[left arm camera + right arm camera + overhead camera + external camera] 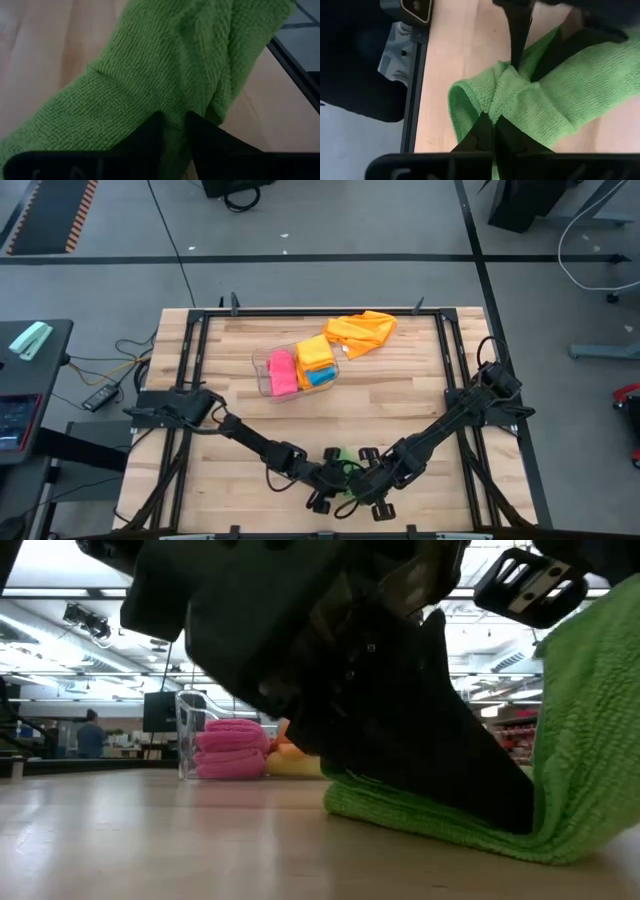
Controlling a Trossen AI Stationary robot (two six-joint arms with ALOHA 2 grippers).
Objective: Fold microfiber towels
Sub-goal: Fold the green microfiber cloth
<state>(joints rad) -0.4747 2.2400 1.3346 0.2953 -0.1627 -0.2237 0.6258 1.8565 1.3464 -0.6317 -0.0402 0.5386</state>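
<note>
No text, label, brand name, number or sign can be read in any of the views. Beyond the clear bin [190, 735] in the low view, the room holds bright panels and shelving, but any marks on them are too small and blurred to make out. In the high view, a dark screen [15, 423] left of the bench [400, 405] glows with content that cannot be read.
</note>
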